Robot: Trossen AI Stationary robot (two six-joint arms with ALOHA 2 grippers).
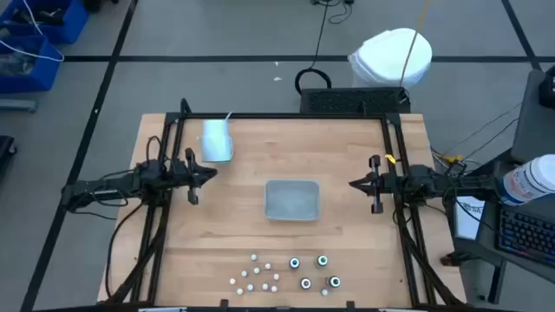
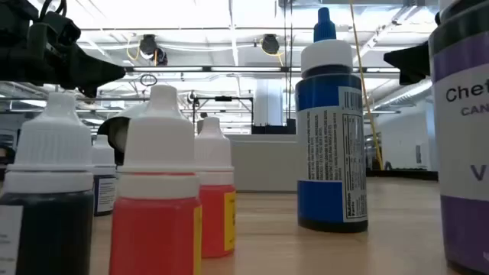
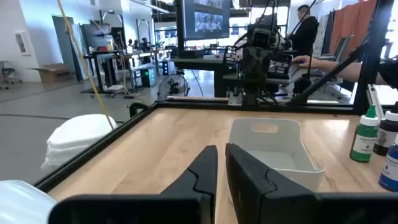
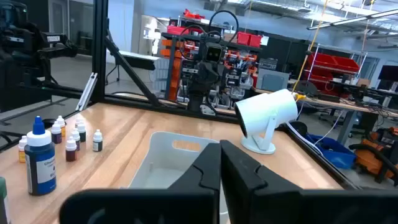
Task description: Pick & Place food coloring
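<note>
The bottles (image 1: 286, 271) stand clustered at the counter's (image 1: 234, 217) near edge, below the tray (image 1: 291, 199). They look light, rigid and smooth, likely to tip; a grip across the body under the cap seems best. Left pincer (image 1: 211, 173) and right pincer (image 1: 354, 184) hover at mid-counter, the left slightly open, the right closed, holding nothing.

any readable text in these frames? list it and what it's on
"Che", "CAN", "V": cut-off label of the purple bottle, low view.
Blue bottle: side panel print too small to read.
Small red bottle: no readable text.
Nothing legible in the other views.
</note>
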